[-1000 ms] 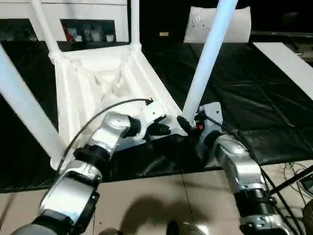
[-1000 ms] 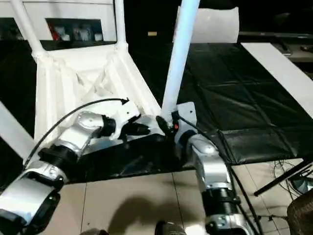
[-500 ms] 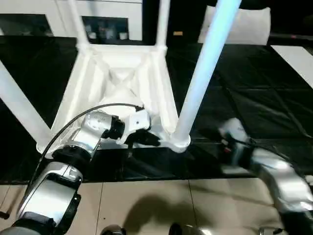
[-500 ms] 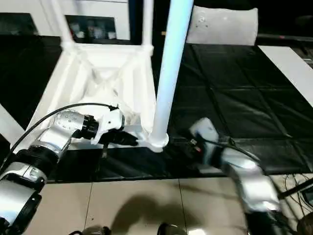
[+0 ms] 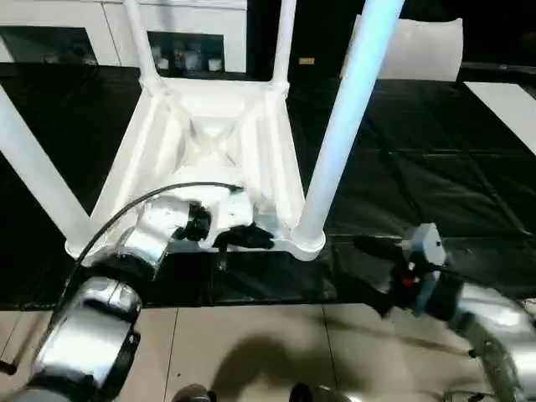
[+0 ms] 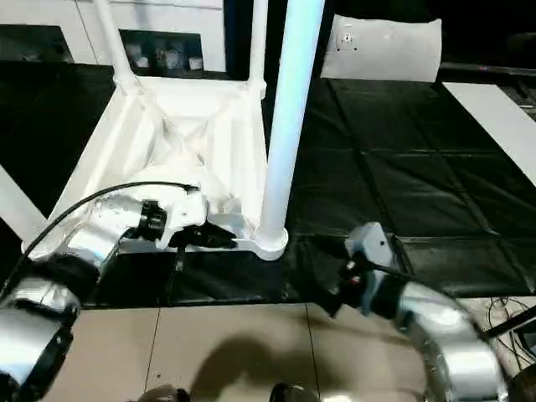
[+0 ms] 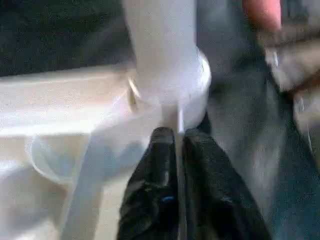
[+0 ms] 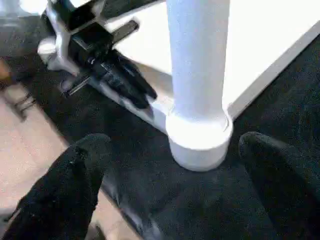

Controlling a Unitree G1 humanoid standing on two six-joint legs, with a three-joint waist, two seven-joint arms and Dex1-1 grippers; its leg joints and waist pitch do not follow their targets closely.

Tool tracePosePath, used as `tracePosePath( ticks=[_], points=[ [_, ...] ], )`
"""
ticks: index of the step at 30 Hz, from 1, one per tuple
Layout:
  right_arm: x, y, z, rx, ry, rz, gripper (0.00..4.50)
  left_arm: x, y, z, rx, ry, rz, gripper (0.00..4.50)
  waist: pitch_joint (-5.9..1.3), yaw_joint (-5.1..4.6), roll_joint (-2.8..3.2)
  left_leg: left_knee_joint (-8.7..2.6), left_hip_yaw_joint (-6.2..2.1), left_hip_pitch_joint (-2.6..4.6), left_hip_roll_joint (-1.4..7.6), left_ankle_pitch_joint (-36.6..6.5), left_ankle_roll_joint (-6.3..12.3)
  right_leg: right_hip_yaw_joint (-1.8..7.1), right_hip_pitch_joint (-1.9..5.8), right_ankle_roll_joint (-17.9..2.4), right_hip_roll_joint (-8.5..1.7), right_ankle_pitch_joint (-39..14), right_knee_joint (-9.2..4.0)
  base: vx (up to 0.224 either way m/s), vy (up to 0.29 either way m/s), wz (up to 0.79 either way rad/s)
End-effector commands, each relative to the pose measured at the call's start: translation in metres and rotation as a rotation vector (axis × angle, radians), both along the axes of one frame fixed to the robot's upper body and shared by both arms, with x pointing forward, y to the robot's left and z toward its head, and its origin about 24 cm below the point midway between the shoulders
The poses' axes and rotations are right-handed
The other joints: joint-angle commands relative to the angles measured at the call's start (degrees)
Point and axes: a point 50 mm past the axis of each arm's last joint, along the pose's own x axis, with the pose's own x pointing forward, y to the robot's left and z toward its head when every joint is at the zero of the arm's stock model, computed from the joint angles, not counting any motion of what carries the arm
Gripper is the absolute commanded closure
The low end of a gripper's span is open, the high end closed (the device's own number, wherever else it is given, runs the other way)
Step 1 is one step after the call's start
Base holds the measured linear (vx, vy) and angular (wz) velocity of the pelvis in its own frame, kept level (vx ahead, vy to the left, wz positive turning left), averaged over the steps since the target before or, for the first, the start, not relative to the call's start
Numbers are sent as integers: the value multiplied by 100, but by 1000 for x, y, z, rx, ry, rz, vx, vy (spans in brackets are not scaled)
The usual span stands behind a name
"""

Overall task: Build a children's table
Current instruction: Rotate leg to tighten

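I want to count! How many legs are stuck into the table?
4: near right leg, near left leg, far left leg and far right leg, one at each corner of the upside-down tabletop.

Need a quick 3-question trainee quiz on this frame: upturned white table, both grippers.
1. True or false: the right gripper has its jaws clamped on the nearest long white tapered tube leg.
2. How many legs stand in the corner sockets of the upturned white plastic rectangular tabletop? A two, B three, C four.
3. Fill in: the left gripper pinches the tabletop's ____.
Key: 1 false, the jaws stand wide open, clear of the leg. 2 C. 3 rim, beside the nearest leg's socket.
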Motion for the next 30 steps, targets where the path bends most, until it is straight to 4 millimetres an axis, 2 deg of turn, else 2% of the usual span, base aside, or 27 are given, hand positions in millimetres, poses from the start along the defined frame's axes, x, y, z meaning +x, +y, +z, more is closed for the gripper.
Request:
tracePosePath(
  ticks=[1, 2, 4, 5, 6, 8, 9, 10, 11, 12, 13, 14, 16, 17, 18, 19, 20, 21, 22, 23, 24, 25, 26, 27, 28, 29, 30],
  points=[
    [0, -1, 5, -4, -22, -66, 0, 3, -1, 15, -95, -33, 31, 373, -489, 17, 3, -396, -71, 51, 282, -1267, 202, 332, 310, -836, -415, -2281, -394, 0, 0, 0],
    [0, 1, 4, 4, 9, -124, 0, 2, 3, 17, -174, -34, 104, 362, -482, -3, 8, -414, -88, 25, 300, -1292, 155, 337, 339, -896, -402, -2140, -340, 0, 0, 0],
    [-2, 5, 2, 17, 36, -183, 0, -2, 9, 17, -262, -26, 210, 355, -479, -27, 18, -422, -84, 37, 303, -1377, 116, 342, 332, -932, -400, -2093, -326, 0, 0, 0],
    [-3, 6, 2, 21, 39, -191, 0, -3, 10, 16, -274, -29, 244, 355, -472, -35, 17, -419, -76, 24, 283, -1403, 137, 341, 326, -896, -397, -2159, -355, 0, 0, 0],
    [-5, 10, 3, 27, 33, -218, 0, -9, 16, 12, -319, -20, 355, 351, -490, -40, 42, -405, -77, 39, 275, -1496, 114, 336, 331, -820, -403, -2292, -366, 0, 0, 0],
    [-7, 12, 3, 27, 25, -236, 0, -15, 19, 11, -357, -26, 429, 326, -479, -70, 27, -415, -79, -4, 290, -1467, 111, 332, 342, -757, -400, -2318, -366, 0, 0, 0],
    [-10, 17, 3, 30, 19, -264, 0, -29, 24, 8, -424, -24, 560, 312, -499, -67, 34, -389, -72, 26, 287, -1491, 102, 327, 327, -674, -408, -2502, -378, 0, 0, 0],
    [-11, 18, 2, 32, 21, -275, 0, -37, 26, 6, -454, -24, 634, 312, -458, -96, 23, -405, -60, -10, 267, -1484, 155, 314, 303, -583, -370, -2687, -449, 0, 0, 0],
    [-12, 19, 2, 33, 21, -280, 0, -39, 27, 5, -463, -23, 656, 306, -478, -95, 34, -391, -68, 21, 282, -1537, 134, 311, 300, -574, -382, -2722, -433, 0, 0, 0],
    [-13, 20, 0, 33, 26, -307, 0, -52, 28, 3, -506, -16, 772, 294, -487, -102, -15, -382, -73, 2, 286, -1469, 148, 318, 309, -538, -387, -2732, -427, 0, 0, 0],
    [-13, 21, 0, 36, 33, -318, 0, -58, 28, 2, -511, -18, 828, 294, -432, -119, -29, -405, -63, -16, 281, -1550, 194, 308, 273, -492, -357, -2862, -494, 0, 0, 0],
    [-12, 21, 0, 40, 38, -322, 0, -62, 27, 2, -514, -27, 873, 294, -438, -108, -15, -390, -70, 28, 271, -1726, 185, 293, 249, -377, -348, -3084, -526, 0, 0, 0],
    [-11, 28, 1, 53, 36, -283, 0, -72, 23, 1, -531, -45, 980, 294, -407, -124, -23, -384, -85, 39, 241, -1952, 168, 252, 225, -160, -318, -3402, -584, 0, 0, 0],
    [-11, 28, 1, 53, 36, -283, 0, -72, 23, 1, -531, -45, 980, 294, -402, -127, -23, -385, -100, 30, 242, -2036, 152, 230, 237, -89, -324, -3511, -602, 0, 0, 0],
    [-11, 30, 2, 64, 30, -259, 0, -76, 22, 0, -540, -53, 988, 294, -384, -147, -20, -375, -112, 26, 206, -2160, 129, 189, 228, 111, -313, -3766, -672, 0, 0, 0],
    [-11, 33, 3, 74, 23, -237, 0, -81, 20, 0, -529, -64, 983, 264, -372, -149, 50, -349, -132, 82, 179, -2348, 104, 146, 188, 243, -306, -3940, -736, 0, 0, 0],
    [-11, 35, 3, 80, 17, -215, 0, -85, 20, -3, -500, -70, 989, 264, -363, -208, 63, -380, -171, 54, 200, -2539, 76, 100, 231, 315, -286, -3917, -772, 0, 0, 0],
    [-11, 37, 3, 81, 12, -199, 0, -89, 20, -5, -471, -57, 1002, 259, -353, -226, 92, -398, -189, 25, 195, -2601, 66, 71, 267, 369, -278, -3916, -766, 0, 0, 0],
    [-10, 39, 2, 78, 11, -189, 0, -91, 20, -7, -446, -45, 1010, 259, -348, -264, 166, -412, -196, 90, 223, -2840, 52, 49, 255, 369, -259, -3882, -827, 0, 0, 0],
    [-10, 42, 3, 72, 4, -188, 0, -94, 22, -7, -394, -56, 1031, 239, -329, -293, 322, -412, -230, 169, 224, -3123, 34, -33, 267, 331, -243, -3843, -859, 0, 0, 0],
    [-9, 42, 4, 75, 0, -202, 0, -94, 24, -6, -384, -63, 1040, 239, -320, -324, 310, -427, -238, 181, 242, -3238, 44, -64, 283, 319, -230, -3773, -884, 0, 0, 0],
    [-9, 43, 6, 74, -5, -204, 0, -94, 25, -5, -386, -63, 1063, 218, -323, -385, 322, -475, -288, 141, 284, -3431, 26, -120, 384, 306, -228, -3556, -833, 0, 0, 0],
    [-9, 45, 7, 74, -11, -203, 0, -94, 26, -4, -393, -58, 1089, 218, -308, -380, 356, -517, -298, 171, 333, -3628, 10, -131, 394, 272, -217, -3467, -826, 0, 0, 0],
    [-8, 44, 5, 64, -2, -224, 0, -92, 29, -4, -397, -66, 1122, 216, -279, -435, 346, -560, -344, 174, 381, -3906, -81, -101, 382, 226, -200, -3345, -768, 0, 0, 0],
    [-8, 44, 3, 59, 4, -236, 0, -91, 31, -4, -398, -70, 1136, 216, -268, -457, 366, -579, -379, 196, 408, -4015, -148, -124, 369, 257, -147, -3319, -790, 0, 0, 0],
    [-8, 45, 2, 56, 7, -241, 0, -91, 32, -3, -401, -75, 1147, 196, -222, -396, 319, -870, -719, -309, 385, -4502, -228, -261, 702, 123, -230, -2956, -334, -84, -29, 20],
    [-9, 45, 0, 53, 9, -246, 0, -91, 32, -3, -405, -76, 1161, 181, -249, -303, 517, -1175, -787, -458, 468, -5017, -379, -106, 877, -72, -82, -2317, 222, -84, -29, 20]
  ],
)
